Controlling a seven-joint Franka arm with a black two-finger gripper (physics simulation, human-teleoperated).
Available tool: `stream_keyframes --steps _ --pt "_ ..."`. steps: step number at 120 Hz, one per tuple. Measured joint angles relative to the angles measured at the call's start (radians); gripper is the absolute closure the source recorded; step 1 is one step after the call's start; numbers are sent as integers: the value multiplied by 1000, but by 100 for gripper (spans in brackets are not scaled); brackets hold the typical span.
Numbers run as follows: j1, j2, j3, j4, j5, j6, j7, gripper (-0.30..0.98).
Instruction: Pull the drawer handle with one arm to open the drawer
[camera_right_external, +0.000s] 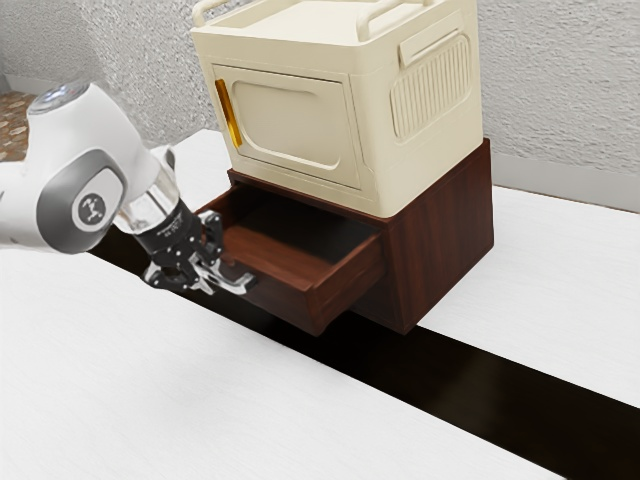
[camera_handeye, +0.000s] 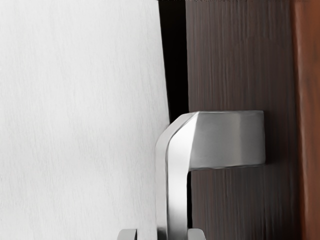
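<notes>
Wrist view: the handle (camera_handeye: 176, 200) lies between the two sides of the released claw (camera_handeye: 162, 234), with a gap on one; the drawer (camera_right_external: 288, 302) juts from its cabinet (camera_right_external: 440, 240), so pulling should run straight outward.

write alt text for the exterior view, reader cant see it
An open drawer juts from a dark wooden cabinet, with the black hand of a white robot arm at its front. A cream box with a closed door sits atop the cabinet.
</notes>
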Motion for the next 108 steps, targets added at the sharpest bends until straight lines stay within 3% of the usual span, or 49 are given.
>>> stream_keyframes --steps 108 --pt "20 -94 0 -92 3 15 -4 64"
